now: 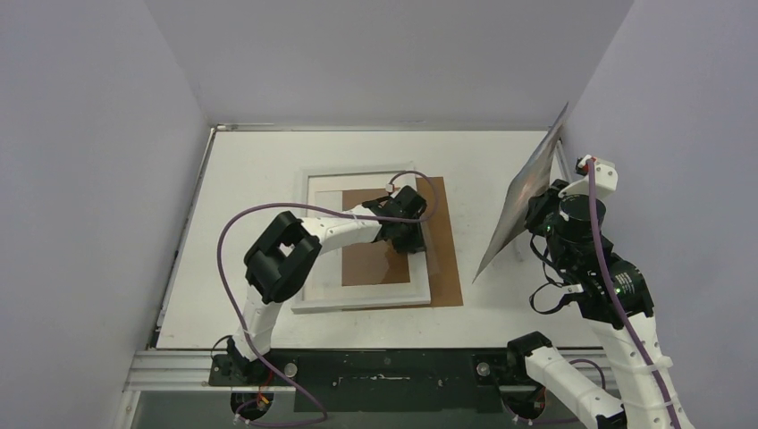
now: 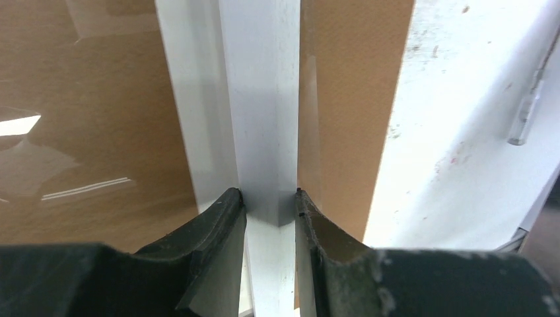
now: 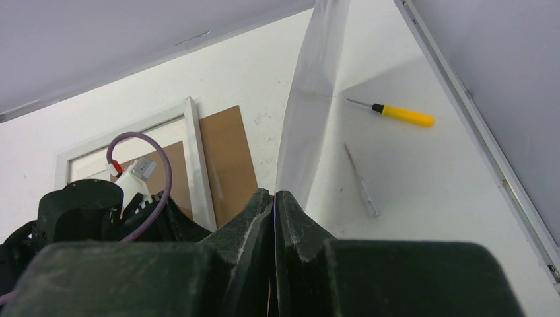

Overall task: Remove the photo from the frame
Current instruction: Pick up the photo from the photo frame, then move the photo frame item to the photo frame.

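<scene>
The white frame (image 1: pixel 315 234) lies flat mid-table. A brown backing board (image 1: pixel 447 268) shows through its opening and sticks out past its right side. My left gripper (image 1: pixel 407 234) is shut on the frame's right bar (image 2: pixel 261 119), one finger on each side (image 2: pixel 267 195). My right gripper (image 1: pixel 541 219) is shut on the lower edge of the photo (image 1: pixel 527 192), a thin sheet held upright above the table's right side, clear of the frame. The right wrist view shows the sheet (image 3: pixel 314 112) edge-on between the closed jaws (image 3: pixel 274 198). Its picture cannot be made out.
A yellow-handled screwdriver (image 3: pixel 403 114) and a thin clear rod (image 3: pixel 361 181) lie on the table at the far right, near the right wall. The rod also shows in the left wrist view (image 2: pixel 525 119). Walls close in the left, back and right.
</scene>
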Motion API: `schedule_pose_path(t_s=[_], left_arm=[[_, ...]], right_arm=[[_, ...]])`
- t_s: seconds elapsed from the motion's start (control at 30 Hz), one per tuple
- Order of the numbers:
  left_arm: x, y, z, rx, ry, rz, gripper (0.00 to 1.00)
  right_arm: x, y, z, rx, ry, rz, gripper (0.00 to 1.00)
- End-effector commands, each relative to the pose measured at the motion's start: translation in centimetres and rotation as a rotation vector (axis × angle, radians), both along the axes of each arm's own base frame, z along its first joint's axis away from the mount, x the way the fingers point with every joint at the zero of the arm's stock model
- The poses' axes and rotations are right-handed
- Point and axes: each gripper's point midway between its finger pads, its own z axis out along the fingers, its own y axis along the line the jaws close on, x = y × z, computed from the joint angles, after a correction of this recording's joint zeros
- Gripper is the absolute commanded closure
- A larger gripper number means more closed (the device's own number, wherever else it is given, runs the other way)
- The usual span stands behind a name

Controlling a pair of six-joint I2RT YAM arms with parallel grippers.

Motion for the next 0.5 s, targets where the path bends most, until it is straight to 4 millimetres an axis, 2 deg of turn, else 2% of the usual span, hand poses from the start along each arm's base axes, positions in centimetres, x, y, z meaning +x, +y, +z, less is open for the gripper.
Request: schedule_pose_path(t_s=[0.0, 0.1, 0.17, 0.23, 0.33, 0.47], left_arm=[[0.7, -6.0, 4.5, -0.232, -0.029, -0.022, 0.82], [0.6, -6.6, 4.7, -0.254, -0.025, -0.031, 0.76], [0.4, -6.7, 4.9, -0.256, -0.031, -0.054, 0.61], [0.4, -6.3, 5.5, -0.24, -0.051, -0.072, 0.42], [0.3, -5.1, 6.9, -0.211, -0.091, -0.089, 0.35], [0.4, -2.6, 9.6, -0.182, -0.173, -0.087, 0.34]], right_arm=[[0.2, -0.4, 1.7, 0.002, -0.063, -0.012, 0.95], [0.2, -0.3, 1.5, 0.001, -0.056, -0.011, 0.95], [0.3, -0.3, 1.4, 0.004, -0.054, -0.009, 0.95], [0.3, -0.2, 1.4, 0.006, -0.056, -0.007, 0.95], [0.3, -0.2, 1.9, 0.006, -0.063, -0.007, 0.95], [0.5, -0.1, 2.6, 0.008, -0.074, -0.003, 0.95]])
